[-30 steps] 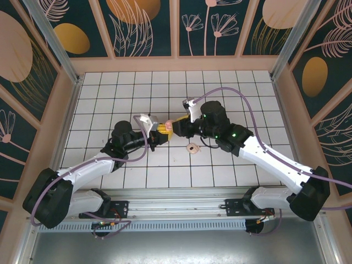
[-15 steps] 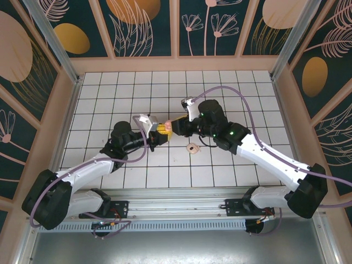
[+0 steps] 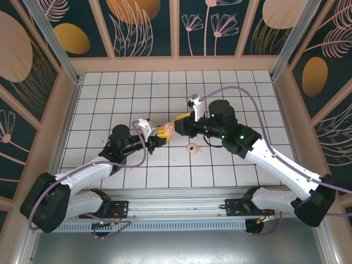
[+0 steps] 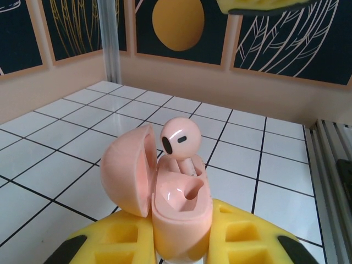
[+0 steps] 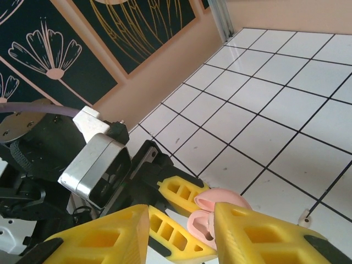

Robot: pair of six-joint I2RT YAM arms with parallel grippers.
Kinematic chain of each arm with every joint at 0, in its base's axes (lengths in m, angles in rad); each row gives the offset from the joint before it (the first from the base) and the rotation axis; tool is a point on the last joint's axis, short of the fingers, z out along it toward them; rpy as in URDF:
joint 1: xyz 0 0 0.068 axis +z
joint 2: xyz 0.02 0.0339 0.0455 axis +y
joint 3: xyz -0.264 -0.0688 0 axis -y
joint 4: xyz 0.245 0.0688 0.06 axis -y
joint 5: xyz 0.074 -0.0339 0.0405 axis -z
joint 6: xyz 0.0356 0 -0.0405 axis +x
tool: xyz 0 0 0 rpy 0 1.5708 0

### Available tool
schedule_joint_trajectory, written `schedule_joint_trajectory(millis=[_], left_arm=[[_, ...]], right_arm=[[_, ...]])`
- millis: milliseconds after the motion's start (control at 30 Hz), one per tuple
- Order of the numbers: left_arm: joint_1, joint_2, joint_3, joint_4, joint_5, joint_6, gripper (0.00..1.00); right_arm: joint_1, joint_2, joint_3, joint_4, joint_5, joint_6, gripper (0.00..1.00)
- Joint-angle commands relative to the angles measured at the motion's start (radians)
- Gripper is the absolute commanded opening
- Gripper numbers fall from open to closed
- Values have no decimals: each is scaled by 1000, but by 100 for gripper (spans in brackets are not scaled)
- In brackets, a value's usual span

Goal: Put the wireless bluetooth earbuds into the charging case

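The charging case (image 4: 179, 212) is a salmon-pink clamshell held upright with its lid (image 4: 124, 170) swung open to the left. My left gripper (image 4: 181, 223) is shut on its base, yellow fingers (image 4: 250, 242) on both sides. One earbud (image 4: 181, 137) stands in the far slot, its round head sticking out; the near slot is bare. From above, the case (image 3: 163, 130) sits between my left gripper (image 3: 157, 137) and my right gripper (image 3: 179, 126). My right gripper (image 5: 180, 214) hangs open just over the case (image 5: 201, 223), holding nothing.
A cream ring-shaped piece with a dark centre (image 3: 192, 147) lies on the tiles just right of and nearer than the case. A tiny pale bit (image 5: 302, 221) rests on a tile beside the case. Wooden walls (image 3: 176, 63) ring the white grid floor.
My right arm has risen a little. The left arm has shifted slightly toward the near left, the case still in its grip.
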Motion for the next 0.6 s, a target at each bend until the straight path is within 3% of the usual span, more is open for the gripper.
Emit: schedule_joint_trajectory(millis=[0,567], left_arm=[[4,-25,-9,44,11,46,12],[4,-33,-4,29,19,56,9]], right_arm=[[0,12,11,-39,2,-34,37],[21,133,84,-96,15,-69,36]])
